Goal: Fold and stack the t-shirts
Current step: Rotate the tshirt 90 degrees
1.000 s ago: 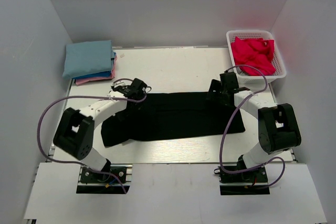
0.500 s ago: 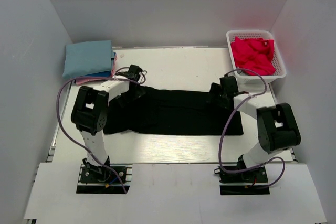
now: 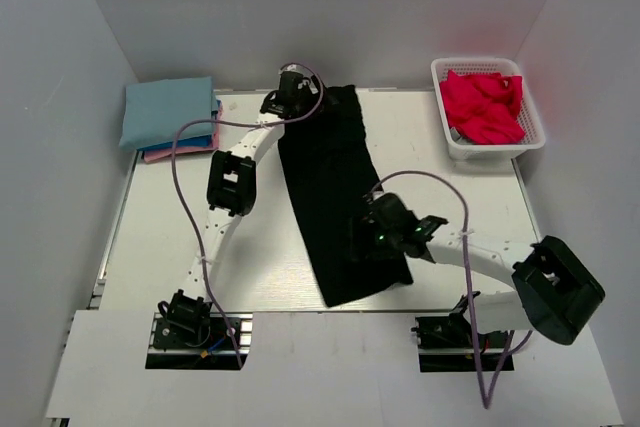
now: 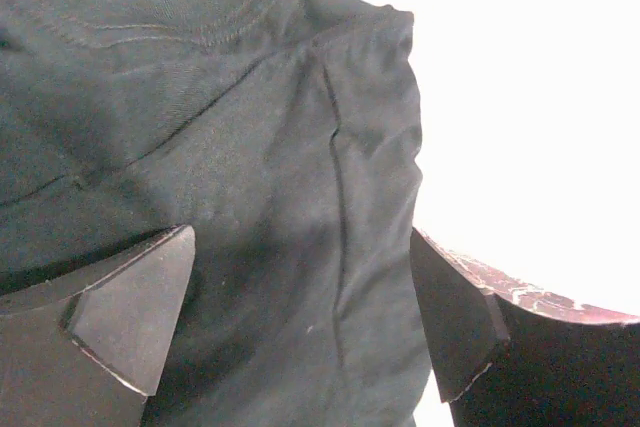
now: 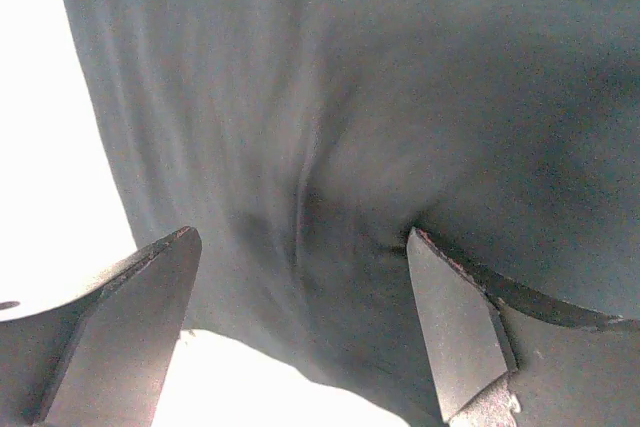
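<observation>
Black t-shirt (image 3: 330, 187) folded into a long narrow strip, slanting down the middle of the desk (image 3: 480, 197) from the far edge to the near edge, collar end far. At the far left corner, a folded stack: light blue t-shirt (image 3: 168, 112) on top, edges of a blue t-shirt (image 3: 213, 137) and a pink t-shirt (image 3: 172, 155) beneath. Far right, a white lattice basket (image 3: 490, 150) holding a crumpled red t-shirt (image 3: 485, 102). White desk, closed in by plain pale walls (image 3: 330, 17) on three sides. Left arm reaching far forward, left claw (image 3: 292, 87) at the collar end, fingers (image 4: 130, 317) spread apart above the cloth. Right arm bent low and leftward, right claw (image 3: 368, 237) over the strip's near part, likewise spread, puckered cloth between.
</observation>
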`<act>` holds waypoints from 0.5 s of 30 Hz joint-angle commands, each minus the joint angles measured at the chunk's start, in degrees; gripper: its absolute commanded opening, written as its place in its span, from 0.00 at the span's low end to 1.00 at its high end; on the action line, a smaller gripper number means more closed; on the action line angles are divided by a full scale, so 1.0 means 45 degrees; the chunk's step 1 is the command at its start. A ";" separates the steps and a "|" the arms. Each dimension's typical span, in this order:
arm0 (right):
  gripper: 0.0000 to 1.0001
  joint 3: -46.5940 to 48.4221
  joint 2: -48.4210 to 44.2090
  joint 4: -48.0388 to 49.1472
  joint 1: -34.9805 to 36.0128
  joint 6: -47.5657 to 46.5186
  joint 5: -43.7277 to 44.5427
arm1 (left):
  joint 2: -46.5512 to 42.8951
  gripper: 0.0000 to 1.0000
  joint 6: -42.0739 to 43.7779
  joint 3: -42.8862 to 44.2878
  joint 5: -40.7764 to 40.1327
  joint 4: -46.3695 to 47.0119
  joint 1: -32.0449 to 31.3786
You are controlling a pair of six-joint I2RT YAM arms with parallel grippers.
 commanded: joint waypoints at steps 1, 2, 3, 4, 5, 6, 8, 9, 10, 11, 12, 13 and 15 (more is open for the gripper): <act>0.90 0.0104 0.0980 -0.2382 0.2623 -0.0175 -0.1977 | 0.1365 1.00 -0.1253 -0.0495 0.2240 0.2151 -0.0237; 0.90 0.0337 0.1235 -0.2344 0.2945 -0.0663 -0.2273 | 0.1365 1.00 -0.1447 -0.0362 0.1963 0.2272 -0.0372; 0.90 0.0417 0.1373 -0.2228 0.3876 -0.0997 -0.2508 | 0.1365 1.00 -0.1565 -0.0244 0.1960 0.2602 -0.0374; 0.90 0.0630 0.1374 -0.2226 0.4137 -0.1136 -0.2356 | 0.1365 1.00 -0.1567 -0.0089 0.1960 0.2605 -0.0374; 0.90 0.0826 0.1355 -0.2284 0.4314 -0.1582 -0.2277 | 0.1365 1.00 -0.1451 -0.0087 0.1670 0.2489 -0.0374; 0.90 0.0963 0.1277 -0.2227 0.4470 -0.1625 -0.2160 | 0.1365 1.00 -0.1275 -0.0087 0.0913 0.2488 -0.0374; 0.90 0.1022 0.0889 -0.1916 0.4783 -0.1800 -0.2081 | 0.1248 1.00 -0.1080 -0.0377 0.0186 0.2078 -0.0374; 0.90 0.0945 0.0770 -0.1856 0.4823 -0.1820 -0.2042 | 0.1094 1.00 -0.0962 -0.0380 -0.0301 0.2078 -0.0374; 0.90 0.0925 0.0633 -0.1797 0.4939 -0.1821 -0.1926 | 0.1092 1.00 -0.0961 -0.0380 -0.0518 0.1943 -0.0374; 0.90 0.0906 0.0535 -0.1681 0.4979 -0.1937 -0.1847 | 0.1092 1.00 -0.0961 -0.0380 -0.0675 0.1941 -0.0238; 0.90 0.0925 0.0554 -0.1544 0.5018 -0.2073 -0.1692 | 0.1092 1.00 -0.0961 -0.0264 -0.0677 0.2115 -0.0237; 0.90 0.0945 0.0457 -0.1485 0.5096 -0.2132 -0.1594 | 0.1227 1.00 -0.0845 -0.0263 -0.0406 0.2755 -0.0102; 0.90 0.1178 0.0204 -0.1407 0.5155 -0.2270 -0.0487 | 0.1461 1.00 -0.0668 -0.0343 -0.0013 0.3386 -0.0100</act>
